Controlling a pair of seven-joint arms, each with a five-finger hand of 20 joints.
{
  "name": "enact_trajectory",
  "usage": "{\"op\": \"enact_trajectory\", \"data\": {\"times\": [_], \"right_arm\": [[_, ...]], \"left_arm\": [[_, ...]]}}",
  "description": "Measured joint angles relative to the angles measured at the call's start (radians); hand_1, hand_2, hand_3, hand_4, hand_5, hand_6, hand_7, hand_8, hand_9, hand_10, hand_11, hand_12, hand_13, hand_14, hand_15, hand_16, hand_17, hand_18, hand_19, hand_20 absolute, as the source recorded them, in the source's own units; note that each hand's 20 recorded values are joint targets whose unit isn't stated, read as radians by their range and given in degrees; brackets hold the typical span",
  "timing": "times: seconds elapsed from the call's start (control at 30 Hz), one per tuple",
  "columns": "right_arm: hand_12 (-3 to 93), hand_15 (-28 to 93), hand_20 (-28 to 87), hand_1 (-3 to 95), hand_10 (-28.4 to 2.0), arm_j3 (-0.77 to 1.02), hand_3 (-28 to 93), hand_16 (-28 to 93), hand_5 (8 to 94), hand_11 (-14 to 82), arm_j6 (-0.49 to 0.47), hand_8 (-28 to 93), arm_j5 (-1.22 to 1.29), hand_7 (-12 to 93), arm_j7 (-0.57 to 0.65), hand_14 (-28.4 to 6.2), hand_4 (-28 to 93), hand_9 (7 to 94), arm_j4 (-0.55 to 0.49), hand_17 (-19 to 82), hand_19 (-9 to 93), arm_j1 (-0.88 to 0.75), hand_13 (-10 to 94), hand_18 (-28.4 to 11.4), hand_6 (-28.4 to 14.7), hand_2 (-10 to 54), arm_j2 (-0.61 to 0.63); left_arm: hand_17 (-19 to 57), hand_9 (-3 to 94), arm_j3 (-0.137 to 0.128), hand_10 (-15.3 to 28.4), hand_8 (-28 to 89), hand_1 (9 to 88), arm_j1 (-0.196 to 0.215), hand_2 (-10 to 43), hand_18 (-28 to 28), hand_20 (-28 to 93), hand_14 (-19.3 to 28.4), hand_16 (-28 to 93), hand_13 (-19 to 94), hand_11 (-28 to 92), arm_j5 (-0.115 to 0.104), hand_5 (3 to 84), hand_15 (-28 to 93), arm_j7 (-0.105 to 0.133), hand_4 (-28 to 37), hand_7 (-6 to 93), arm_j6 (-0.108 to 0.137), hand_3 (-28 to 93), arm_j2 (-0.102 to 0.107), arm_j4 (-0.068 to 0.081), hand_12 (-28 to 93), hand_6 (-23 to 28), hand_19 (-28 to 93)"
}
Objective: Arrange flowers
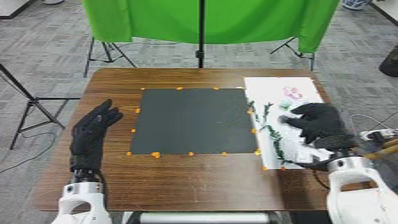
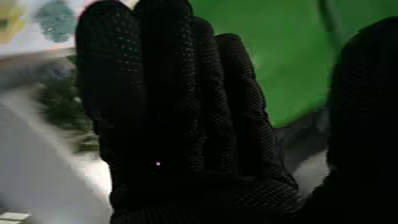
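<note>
Okay, the green stems (image 1: 276,142) lie on the white sheet (image 1: 265,87) beside the right hand (image 1: 320,121), fingers straight and together, thumb apart. They look light and bendy, so I'd pinch mid-stem, gently.

"What is the room like?"

"Grey, patterned flooring (image 1: 44,65) surrounds a brown wooden table (image 1: 195,177) at the centre of the head view."

"And beyond the table?"

"At twelve o'clock, a bright green cloth (image 1: 160,20) hangs behind a slim black pole (image 1: 202,30). Thin dark tripod legs (image 1: 107,52) stand at eleven o'clock, with another set at one."

"Anything to the sides?"

"A black stand (image 1: 34,100) at nine o'clock, and a dark rounded object (image 1: 389,65), partly cut off, at two."
</note>
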Motion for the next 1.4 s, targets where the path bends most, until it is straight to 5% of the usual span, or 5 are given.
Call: {"op": "enact_trajectory", "data": {"times": [0.13,0.47,1.3,1.33,1.4], "right_arm": [[24.1,48,36,38.4,-15.4,-0.044,54,22,65.3,24.7,-0.137,-5,-0.189,17,0.088,-8.6,-28,71.8,-0.004,61,77,0.010,80,-8.8,-5.2,-9.5,0.071],[25.0,49,34,36.4,-14.6,-0.241,55,23,71.7,29.0,-0.049,-5,-0.345,21,0.114,-6.9,-28,78.0,0.109,65,81,0.150,85,-7.2,-4.6,-9.5,0.122],[25.7,49,33,42.5,-13.3,-0.366,57,28,78.8,35.2,-0.193,3,-0.337,28,0.191,-5.0,-17,85.2,0.195,68,89,0.253,92,-7.3,-2.3,-9.5,0.127],[25.8,50,33,44.7,-13.0,-0.371,54,28,79.3,35.9,-0.193,11,-0.338,27,0.191,-4.8,-13,85.5,0.196,68,90,0.257,92,-7.6,-2.2,-9.5,0.127],[25.9,51,36,68.3,-12.6,-0.380,-1,29,80.2,36.9,-0.188,19,-0.340,26,0.191,-4.5,25,85.9,0.198,68,90,0.263,92,-7.8,-2.1,-9.5,0.128]], "left_arm": [[5.6,47.2,0.001,12.9,-6,31.3,-0.001,-6.5,10.5,21,16.5,1,37,18,0.008,48.7,29,-0.003,-18.0,9.8,-0.001,63,0.005,0.000,13,3.6,4],[5.5,47.0,0.020,13.0,-6,31.6,-0.013,-6.4,10.5,21,16.5,1,37,18,0.033,48.6,29,-0.018,-17.9,9.7,-0.002,63,0.021,0.001,13,3.6,4],[5.1,46.4,0.019,13.2,-6,31.1,-0.021,-5.9,10.7,21,16.7,1,36,17,0.062,48.2,28,-0.063,-17.7,9.0,-0.019,63,0.027,0.001,13,3.7,5],[5.1,46.4,0.019,13.2,-6,31.1,-0.021,-5.8,10.7,21,16.8,1,36,17,0.062,48.2,28,-0.064,-17.8,8.9,-0.019,63,0.027,0.001,13,3.7,5],[5.0,46.4,0.020,13.2,-6,31.1,-0.021,-5.6,10.7,21,16.8,1,36,17,0.062,48.2,28,-0.066,-17.9,8.9,-0.019,62,0.027,0.001,13,3.7,5]]}}
